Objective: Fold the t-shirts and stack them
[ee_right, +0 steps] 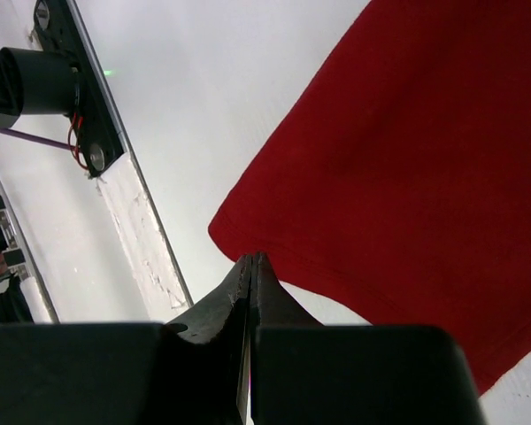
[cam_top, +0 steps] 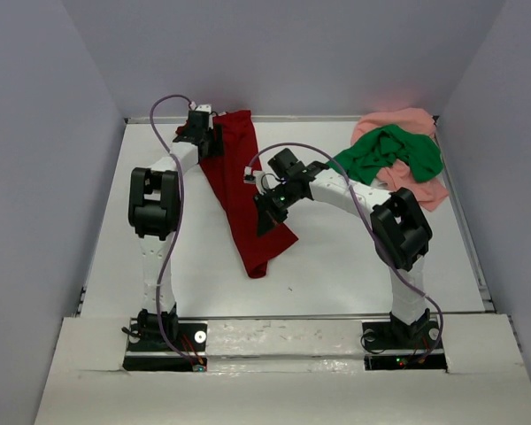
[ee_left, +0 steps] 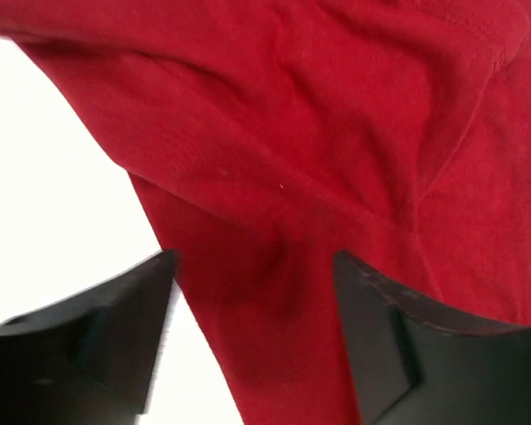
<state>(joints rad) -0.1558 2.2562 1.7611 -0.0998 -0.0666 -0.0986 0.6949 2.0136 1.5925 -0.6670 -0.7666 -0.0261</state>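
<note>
The dark red t-shirt (cam_top: 239,190) lies as a long narrow strip from the back of the table toward the near middle. My left gripper (cam_top: 212,142) is at its far end. In the left wrist view it (ee_left: 255,266) is open, with wrinkled red cloth (ee_left: 336,133) under and between the fingers. My right gripper (cam_top: 267,217) is over the strip's right edge. In the right wrist view it (ee_right: 252,258) is shut, tips at the shirt's hem (ee_right: 425,159), nothing visibly pinched. The bright green t-shirt (cam_top: 389,150) lies crumpled on the salmon pink t-shirt (cam_top: 425,190) at the back right.
Grey walls close in the white table (cam_top: 354,257) on three sides. A raised rail runs along the near edge (cam_top: 336,316), with both arm bases on it. The left arm's base (ee_right: 35,80) and purple cable show in the right wrist view.
</note>
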